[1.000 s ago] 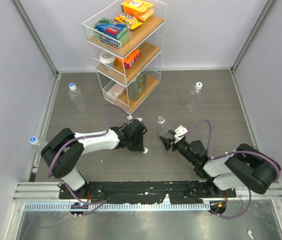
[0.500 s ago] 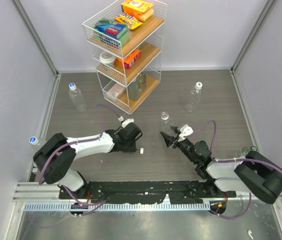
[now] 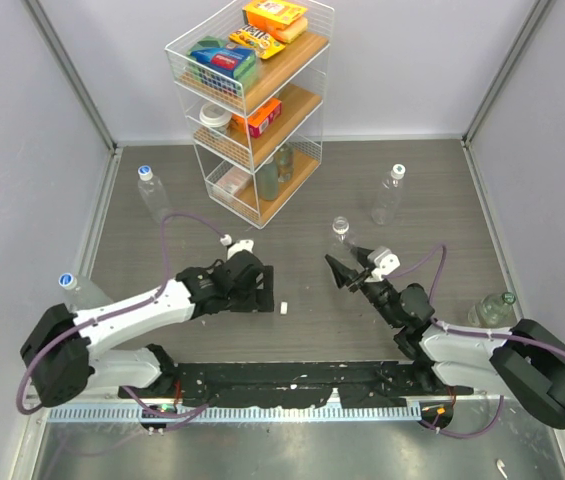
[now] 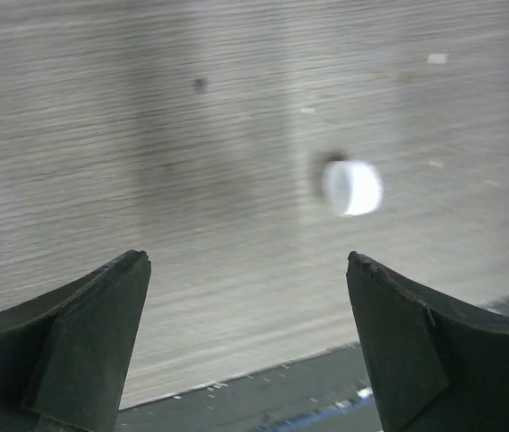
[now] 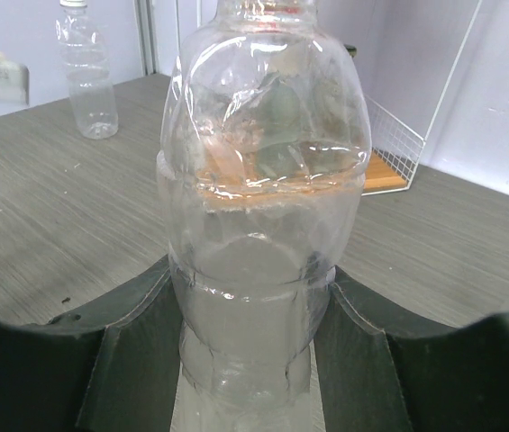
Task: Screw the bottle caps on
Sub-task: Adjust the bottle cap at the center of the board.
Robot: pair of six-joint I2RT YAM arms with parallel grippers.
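My right gripper (image 3: 346, 264) is shut on a clear ribbed bottle (image 3: 340, 229) with an open neck, held upright near the table's middle. In the right wrist view both fingers press the lower body of this bottle (image 5: 263, 225), and my right gripper (image 5: 249, 301) has it squarely between them. A small white cap (image 3: 285, 308) lies loose on the table just right of my left gripper (image 3: 261, 290), which is open and holds nothing. The left wrist view shows the cap (image 4: 351, 187) blurred, ahead and to the right of my left gripper (image 4: 245, 259).
A white wire rack (image 3: 254, 100) of groceries stands at the back. Capped bottles stand at the back left (image 3: 152, 193), the back right (image 3: 387, 195) and the left edge (image 3: 75, 288). A greenish bottle (image 3: 492, 308) stands at the right, next to my right arm.
My left gripper has opened wide and drawn back to the left, away from the cap on the table. My right gripper has carried the bottle a little right and farther back.
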